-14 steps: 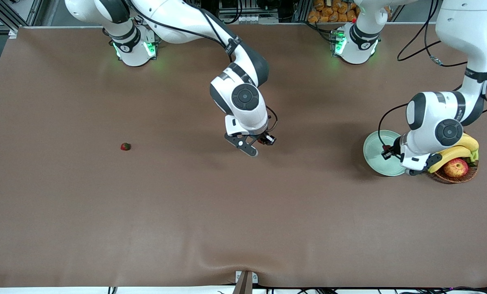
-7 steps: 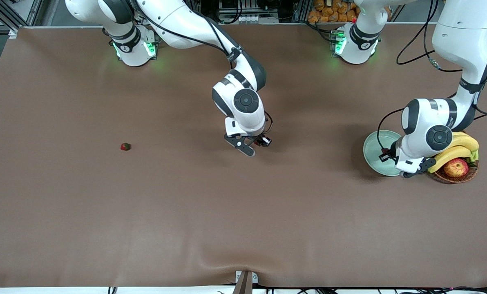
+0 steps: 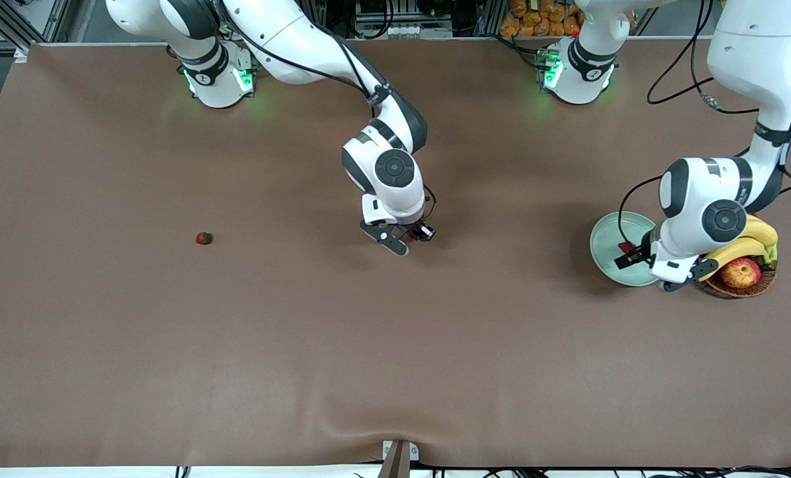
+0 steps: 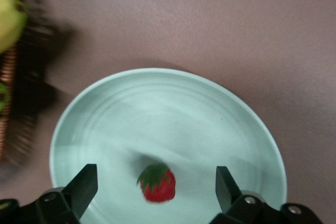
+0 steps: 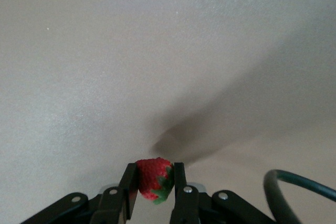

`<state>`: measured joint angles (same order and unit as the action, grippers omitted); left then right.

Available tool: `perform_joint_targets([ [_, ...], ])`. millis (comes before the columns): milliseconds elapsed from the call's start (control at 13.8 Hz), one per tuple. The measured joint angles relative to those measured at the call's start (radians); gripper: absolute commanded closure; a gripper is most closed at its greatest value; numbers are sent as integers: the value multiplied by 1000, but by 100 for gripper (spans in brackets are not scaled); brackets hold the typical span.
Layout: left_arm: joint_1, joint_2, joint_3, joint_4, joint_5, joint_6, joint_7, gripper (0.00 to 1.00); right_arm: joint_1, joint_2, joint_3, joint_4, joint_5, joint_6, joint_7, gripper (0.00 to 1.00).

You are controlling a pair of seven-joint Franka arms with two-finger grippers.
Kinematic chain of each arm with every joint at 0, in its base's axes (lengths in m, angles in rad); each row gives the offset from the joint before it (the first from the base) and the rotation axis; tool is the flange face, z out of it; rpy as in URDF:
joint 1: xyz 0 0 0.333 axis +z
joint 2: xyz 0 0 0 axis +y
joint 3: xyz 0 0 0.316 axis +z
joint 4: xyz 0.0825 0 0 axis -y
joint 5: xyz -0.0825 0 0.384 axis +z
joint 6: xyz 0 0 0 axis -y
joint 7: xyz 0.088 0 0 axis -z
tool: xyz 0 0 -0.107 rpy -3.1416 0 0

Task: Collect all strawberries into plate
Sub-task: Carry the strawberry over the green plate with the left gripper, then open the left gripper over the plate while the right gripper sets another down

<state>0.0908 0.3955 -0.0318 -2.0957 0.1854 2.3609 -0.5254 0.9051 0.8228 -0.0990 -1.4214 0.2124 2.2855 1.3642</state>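
Brown, matte cloth over the whole table (image 3: 170, 345), faintly rippled along the edge nearest the front camera, with a small bracket (image 3: 399, 457) at that edge's middle. Above the arms' bases: metal framing, cables, a heap of orange-brown items (image 3: 538, 18).

Right gripper (image 3: 409, 238) up over the table's middle, fingers (image 5: 128, 187) clamped on a strawberry (image 5: 153, 179), red flesh and green leaves showing between the pads in the right wrist view; soft shadow on the cloth below.

Left gripper (image 3: 644, 260) over the plate (image 3: 604, 249), at the left arm's end of the table, fingers (image 4: 84, 187) spread wide with nothing between them. Second strawberry (image 4: 157, 183) lying in the plate, leafy top up in the left wrist view, directly under the gap between the fingers. Plate pale mint-green, round, raised rim, flat on the cloth.

Just beside the plate, toward the left arm's end: brown wicker basket (image 3: 734, 287) holding bananas (image 3: 744, 245) and a red-yellow apple (image 3: 740, 272), partly covered by the left arm's wrist.

Third strawberry (image 3: 204, 238) alone on the bare cloth toward the right arm's end, well apart from both grippers and from the plate.
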Motion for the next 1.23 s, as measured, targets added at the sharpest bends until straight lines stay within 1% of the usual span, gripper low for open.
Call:
perform_joint_targets([
  [145, 0, -56, -2, 3, 0, -48, 1, 0, 0, 0, -4, -2, 0, 0, 0, 67],
  [363, 0, -149, -13, 4, 0, -99, 5, 0, 0, 0, -4, -3, 0, 0, 0, 66],
  [508, 0, -203, -34, 5, 0, -116, 5, 0, 0, 0, -4, -4, 0, 0, 0, 66],
  [581, 0, -226, -51, 5, 0, -130, 5, 0, 0, 1, -4, -4, 0, 0, 0, 64],
  [653, 0, -247, -72, 5, -1, -141, 5, 0, 0, 2, -4, -5, 0, 0, 0, 50],
  [726, 0, -262, -96, 5, -11, -146, 5, 0, 0, 3, -4, -5, 0, 0, 0, 45],
  [798, 0, -271, -120, 5, -28, -147, 5, 0, 0, 3, -4, -6, 0, 0, 1, 25],
  [871, -1, -276, -144, 5, -43, -147, 5, 0, 0, 3, -4, -6, 0, 0, 1, 8],
  [1016, -1, -281, -188, 5, -71, -147, 5, 0, 0, 3, -4, -5, 0, 1, 2, 0],
  [1234, -1, -284, -244, 11, -103, -147, 5, 0, -1, -3, -6, 12, 1, -1, 2, 0],
])
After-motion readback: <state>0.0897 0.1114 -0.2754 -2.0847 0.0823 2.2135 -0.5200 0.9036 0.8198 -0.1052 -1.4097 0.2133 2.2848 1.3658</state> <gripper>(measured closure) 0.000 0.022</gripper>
